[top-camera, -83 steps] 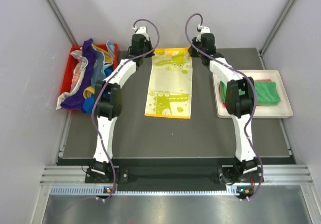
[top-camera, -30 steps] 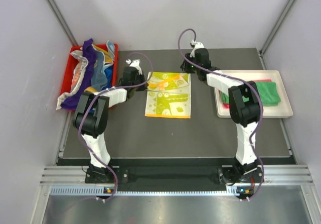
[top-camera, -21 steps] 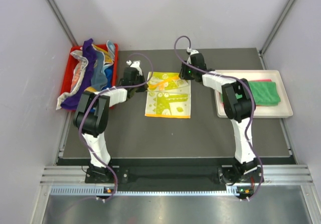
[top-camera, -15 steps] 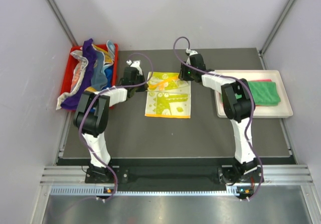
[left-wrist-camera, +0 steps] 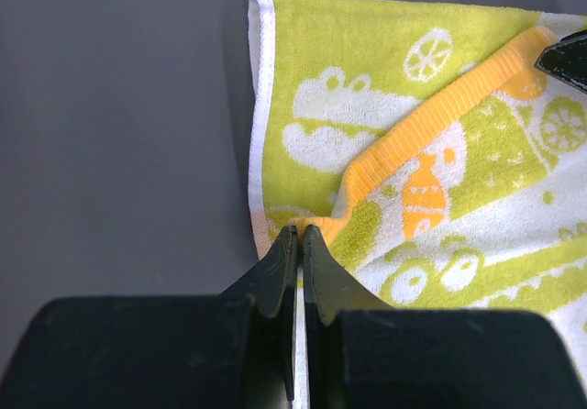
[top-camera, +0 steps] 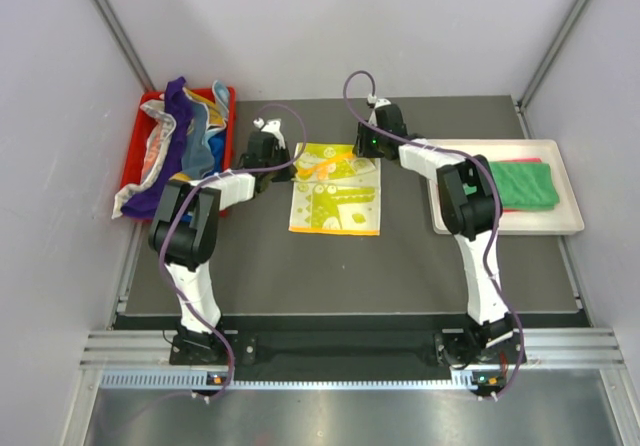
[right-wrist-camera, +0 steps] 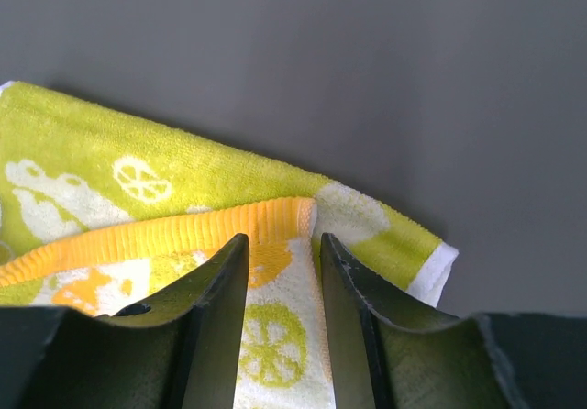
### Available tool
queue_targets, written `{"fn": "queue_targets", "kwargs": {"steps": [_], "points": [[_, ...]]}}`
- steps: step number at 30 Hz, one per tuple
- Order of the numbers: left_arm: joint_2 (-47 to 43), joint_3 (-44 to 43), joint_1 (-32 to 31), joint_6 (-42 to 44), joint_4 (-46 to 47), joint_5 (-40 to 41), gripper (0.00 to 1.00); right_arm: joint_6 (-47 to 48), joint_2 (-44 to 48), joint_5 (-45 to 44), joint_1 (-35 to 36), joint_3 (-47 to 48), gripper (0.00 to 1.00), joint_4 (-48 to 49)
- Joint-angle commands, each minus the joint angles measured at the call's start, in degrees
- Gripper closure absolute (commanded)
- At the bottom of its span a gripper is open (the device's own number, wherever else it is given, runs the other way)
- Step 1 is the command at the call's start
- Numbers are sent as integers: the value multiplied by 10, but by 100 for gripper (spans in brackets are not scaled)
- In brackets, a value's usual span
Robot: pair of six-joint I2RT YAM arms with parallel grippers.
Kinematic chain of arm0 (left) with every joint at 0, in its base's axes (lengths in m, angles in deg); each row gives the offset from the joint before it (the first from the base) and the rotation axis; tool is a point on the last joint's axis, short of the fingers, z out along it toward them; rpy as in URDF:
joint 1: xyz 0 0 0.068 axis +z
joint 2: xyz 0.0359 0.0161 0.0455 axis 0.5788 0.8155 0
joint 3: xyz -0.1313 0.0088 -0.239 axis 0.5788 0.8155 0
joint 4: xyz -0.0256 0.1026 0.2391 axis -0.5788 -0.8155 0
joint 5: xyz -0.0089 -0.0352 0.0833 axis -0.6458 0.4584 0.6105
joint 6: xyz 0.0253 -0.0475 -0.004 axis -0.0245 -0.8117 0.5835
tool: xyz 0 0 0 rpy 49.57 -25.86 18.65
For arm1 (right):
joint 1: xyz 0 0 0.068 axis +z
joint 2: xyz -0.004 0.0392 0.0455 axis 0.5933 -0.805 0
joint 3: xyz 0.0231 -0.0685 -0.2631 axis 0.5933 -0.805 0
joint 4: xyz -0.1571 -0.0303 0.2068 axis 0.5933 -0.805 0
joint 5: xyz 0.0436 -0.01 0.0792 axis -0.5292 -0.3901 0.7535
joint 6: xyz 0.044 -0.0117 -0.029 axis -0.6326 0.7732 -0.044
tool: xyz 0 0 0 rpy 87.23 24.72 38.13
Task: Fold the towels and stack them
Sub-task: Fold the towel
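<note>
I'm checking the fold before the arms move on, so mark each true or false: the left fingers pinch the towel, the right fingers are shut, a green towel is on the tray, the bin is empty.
1. The left fingers pinch the yellow-green towel at its orange hem. True.
2. The right fingers are clamped shut. False: they stand apart over the towel's corner.
3. A green towel lies on the white tray. True.
4. The red bin is empty. False: it holds a heap of towels.

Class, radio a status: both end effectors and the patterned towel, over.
Left end effector shut on yellow-green towel. Right end effector open over its orange hem. Nothing blocking.
</note>
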Motion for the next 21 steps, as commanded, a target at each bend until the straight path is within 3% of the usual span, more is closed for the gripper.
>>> {"fn": "queue_targets", "kwargs": {"steps": [1, 8, 12, 15, 19, 21], "points": [[5, -24, -2, 4, 7, -9, 97, 4, -8, 7, 7, 34, 63, -3], [8, -26, -3, 4, 6, -8, 97, 1, -13, 4, 7, 34, 63, -13], [9, -28, -3, 6, 4, -6, 97, -2, -16, 4, 7, 37, 69, -20], [7, -30, -2, 7, 4, -5, 97, -3, -5, 3, 7, 28, 77, -8], [6, -38, -3, 9, 1, -3, 96, 1, 12, -3, 6, 17, 98, 9], [3, -41, -3, 10, 1, -1, 96, 0, 30, -8, 6, 4, 100, 24]]}}
